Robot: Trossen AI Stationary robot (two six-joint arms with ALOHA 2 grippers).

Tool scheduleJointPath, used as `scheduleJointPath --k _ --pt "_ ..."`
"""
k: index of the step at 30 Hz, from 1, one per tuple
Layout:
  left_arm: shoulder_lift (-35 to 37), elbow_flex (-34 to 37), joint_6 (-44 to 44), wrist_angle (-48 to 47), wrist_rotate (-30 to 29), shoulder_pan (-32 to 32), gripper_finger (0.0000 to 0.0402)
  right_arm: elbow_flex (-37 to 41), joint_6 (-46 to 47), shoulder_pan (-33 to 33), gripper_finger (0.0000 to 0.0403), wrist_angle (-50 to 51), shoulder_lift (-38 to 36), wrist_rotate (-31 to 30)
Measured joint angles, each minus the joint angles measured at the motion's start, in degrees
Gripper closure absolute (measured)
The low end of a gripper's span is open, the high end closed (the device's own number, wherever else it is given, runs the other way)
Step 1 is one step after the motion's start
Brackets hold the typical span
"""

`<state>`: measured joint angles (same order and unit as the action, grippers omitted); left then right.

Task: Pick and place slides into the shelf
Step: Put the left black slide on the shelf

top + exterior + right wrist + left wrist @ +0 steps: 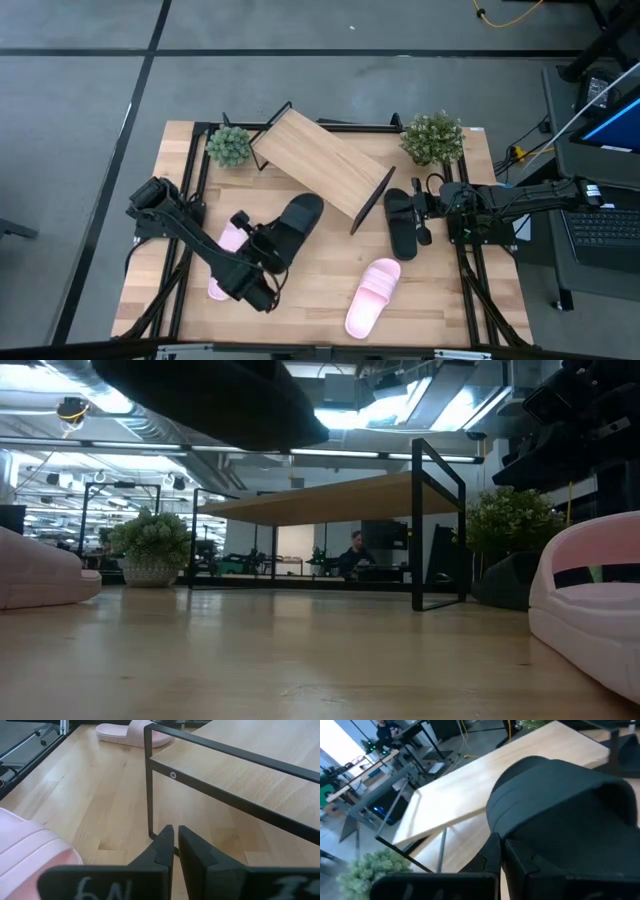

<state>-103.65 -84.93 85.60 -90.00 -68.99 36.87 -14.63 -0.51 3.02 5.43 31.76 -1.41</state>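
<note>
Black slide (291, 230) is seen from above gripped at its side by the left gripper (262, 247), toe just short of the shelf (318, 161), which sits skewed between two plants (229, 146); a pink slide (226, 262) lies beside that arm, another (374, 295) near the front edge, and the second black slide (401, 222) lies below the right gripper (424, 214). At table height, a pink slide (590, 605) fills the right edge and the held black one (215, 400) hangs overhead — clear of the wood. The left wrist view shows the fingers (547, 870) clamped on the black slide (560, 795), the shelf board (485, 785) beyond. The right wrist view shows the fingers (162, 851) closed on nothing — beside the shelf frame (149, 785).
</note>
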Motion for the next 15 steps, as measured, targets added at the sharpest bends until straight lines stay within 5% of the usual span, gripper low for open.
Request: scheduleJointPath --k 15 --pt "6.08 -0.02 -14.97 0.89 -2.1 -9.94 0.0401 0.0 -2.98 0.0 0.0373 -1.24 0.0 -0.04"
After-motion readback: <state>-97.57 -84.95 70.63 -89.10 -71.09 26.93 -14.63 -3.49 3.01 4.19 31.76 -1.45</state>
